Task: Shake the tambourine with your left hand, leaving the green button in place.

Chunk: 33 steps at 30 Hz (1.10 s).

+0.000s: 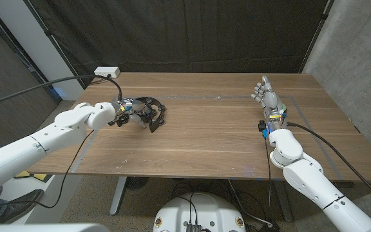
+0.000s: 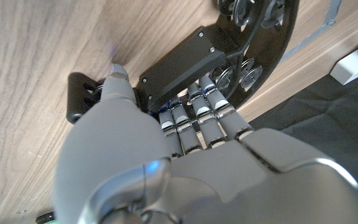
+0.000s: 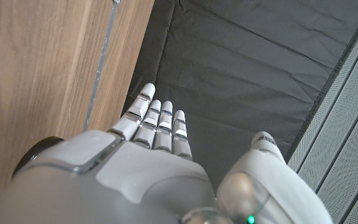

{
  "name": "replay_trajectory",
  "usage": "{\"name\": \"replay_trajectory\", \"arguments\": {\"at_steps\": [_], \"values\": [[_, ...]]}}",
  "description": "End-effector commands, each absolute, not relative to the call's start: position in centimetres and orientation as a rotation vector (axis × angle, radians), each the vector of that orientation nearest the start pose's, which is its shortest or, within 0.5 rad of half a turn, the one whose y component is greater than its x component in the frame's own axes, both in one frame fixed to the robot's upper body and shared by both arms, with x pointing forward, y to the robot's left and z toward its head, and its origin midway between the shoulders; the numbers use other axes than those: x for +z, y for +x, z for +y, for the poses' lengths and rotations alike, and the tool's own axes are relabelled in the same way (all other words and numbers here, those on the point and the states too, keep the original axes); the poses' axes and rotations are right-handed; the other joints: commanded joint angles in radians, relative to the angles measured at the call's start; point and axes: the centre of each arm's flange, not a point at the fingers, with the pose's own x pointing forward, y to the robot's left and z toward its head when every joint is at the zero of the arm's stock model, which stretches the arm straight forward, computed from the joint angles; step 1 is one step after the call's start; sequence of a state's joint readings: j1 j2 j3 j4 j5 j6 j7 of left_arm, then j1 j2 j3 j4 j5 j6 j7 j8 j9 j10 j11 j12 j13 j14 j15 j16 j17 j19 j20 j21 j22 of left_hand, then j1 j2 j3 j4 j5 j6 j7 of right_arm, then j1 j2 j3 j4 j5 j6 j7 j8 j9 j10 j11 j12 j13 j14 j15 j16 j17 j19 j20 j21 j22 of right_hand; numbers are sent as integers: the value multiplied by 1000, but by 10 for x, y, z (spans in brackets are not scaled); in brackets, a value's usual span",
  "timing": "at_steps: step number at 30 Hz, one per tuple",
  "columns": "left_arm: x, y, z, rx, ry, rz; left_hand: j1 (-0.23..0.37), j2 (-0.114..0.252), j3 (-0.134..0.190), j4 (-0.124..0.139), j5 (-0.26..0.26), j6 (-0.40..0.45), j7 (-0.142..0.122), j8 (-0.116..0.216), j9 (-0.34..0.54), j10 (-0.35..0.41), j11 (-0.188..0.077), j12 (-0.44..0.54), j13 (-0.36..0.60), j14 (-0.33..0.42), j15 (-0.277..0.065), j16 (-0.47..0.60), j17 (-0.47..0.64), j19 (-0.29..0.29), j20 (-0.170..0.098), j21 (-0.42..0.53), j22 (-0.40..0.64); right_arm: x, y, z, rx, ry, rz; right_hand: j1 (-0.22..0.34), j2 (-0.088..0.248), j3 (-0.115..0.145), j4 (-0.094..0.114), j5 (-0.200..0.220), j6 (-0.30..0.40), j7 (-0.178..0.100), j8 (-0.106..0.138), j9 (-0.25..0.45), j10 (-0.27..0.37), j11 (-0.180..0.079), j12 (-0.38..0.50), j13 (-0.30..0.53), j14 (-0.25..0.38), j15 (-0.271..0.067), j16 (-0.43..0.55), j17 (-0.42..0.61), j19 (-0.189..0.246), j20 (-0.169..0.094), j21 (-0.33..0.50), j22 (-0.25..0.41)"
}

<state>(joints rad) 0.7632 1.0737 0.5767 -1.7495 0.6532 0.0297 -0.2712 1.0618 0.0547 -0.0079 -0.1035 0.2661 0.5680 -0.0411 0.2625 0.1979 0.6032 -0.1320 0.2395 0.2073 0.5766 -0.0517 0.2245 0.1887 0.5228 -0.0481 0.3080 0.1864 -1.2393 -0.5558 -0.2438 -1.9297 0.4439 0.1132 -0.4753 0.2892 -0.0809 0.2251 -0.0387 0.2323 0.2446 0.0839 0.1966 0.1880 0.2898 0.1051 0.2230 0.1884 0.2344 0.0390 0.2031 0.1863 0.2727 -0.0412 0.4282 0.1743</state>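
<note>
Left hand [image 1: 116, 113] gripping the tambourine [image 1: 148, 113]

We see its fingers [image 2: 211, 115] curled round the black frame on the wooden table's [image 1: 198, 138] left side. Our right hand [image 1: 266, 95] stands well apart on the right, fingers straight and together, holding nothing.

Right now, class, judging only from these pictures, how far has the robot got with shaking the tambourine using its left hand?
Done: the left hand has reached the tambourine and grips its black handle block, fingers wrapped over it in the left wrist view. In hand: the tambourine appears tilted at the table; whether shaking has begun cannot be told from one moment. The right hand waits open, holding nothing. Left: the shaking itself.
</note>
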Motion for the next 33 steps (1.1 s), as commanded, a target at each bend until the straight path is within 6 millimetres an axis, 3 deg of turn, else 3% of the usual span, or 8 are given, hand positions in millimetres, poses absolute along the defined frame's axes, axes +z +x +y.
{"name": "replay_trajectory", "arguments": {"at_steps": [1, 5, 12, 33], "values": [[6, 602, 321, -165, 1821, -352, 5, 16, 9, -4, -1, 7, 4, -4, 2, 6, 7, -7, 1, 8, -102, -7, 3, 5, -28, -6, 2, -46, 529, -265, -82, 45, -630, 8, 4, -3, -6, -3, 9, -2, 4, 5, 12, 2, 6, 2, 11, 0, -2, 3, 13, -14, -5, 4], [6, 603, 320, -160, 1819, -360, 37, 58, 34, -10, -5, 28, -1, -1, 2, 27, -2, -4, 2, 34, -111, -1, 5, 19, -32, -1, 4, -46, 529, -265, -82, 44, -632, 8, 5, -3, -6, -3, 9, -3, 4, 5, 12, 3, 6, 2, 12, 0, -3, 3, 14, -14, -7, 4], [7, 603, 319, -147, 1816, -367, 101, 96, 74, -33, -29, 70, -1, 6, 3, 71, -9, 2, 4, 89, -124, 9, 5, 63, -34, 16, 5, -46, 530, -265, -82, 47, -635, 8, 5, -4, -6, -4, 9, -3, 4, 5, 12, 3, 5, 2, 12, -1, -3, 3, 15, -13, -9, 5], [-9, 605, 318, -114, 1804, -355, 136, 109, 103, -37, -59, 72, 12, -4, 4, 70, 4, -10, 6, 92, -110, -2, 7, 65, -39, 18, 6, -45, 533, -264, -76, 47, -633, 8, 6, -6, -8, -5, 9, -8, 4, 5, 12, 2, 4, 2, 14, -1, -3, 3, 18, -13, -15, 5]]}}
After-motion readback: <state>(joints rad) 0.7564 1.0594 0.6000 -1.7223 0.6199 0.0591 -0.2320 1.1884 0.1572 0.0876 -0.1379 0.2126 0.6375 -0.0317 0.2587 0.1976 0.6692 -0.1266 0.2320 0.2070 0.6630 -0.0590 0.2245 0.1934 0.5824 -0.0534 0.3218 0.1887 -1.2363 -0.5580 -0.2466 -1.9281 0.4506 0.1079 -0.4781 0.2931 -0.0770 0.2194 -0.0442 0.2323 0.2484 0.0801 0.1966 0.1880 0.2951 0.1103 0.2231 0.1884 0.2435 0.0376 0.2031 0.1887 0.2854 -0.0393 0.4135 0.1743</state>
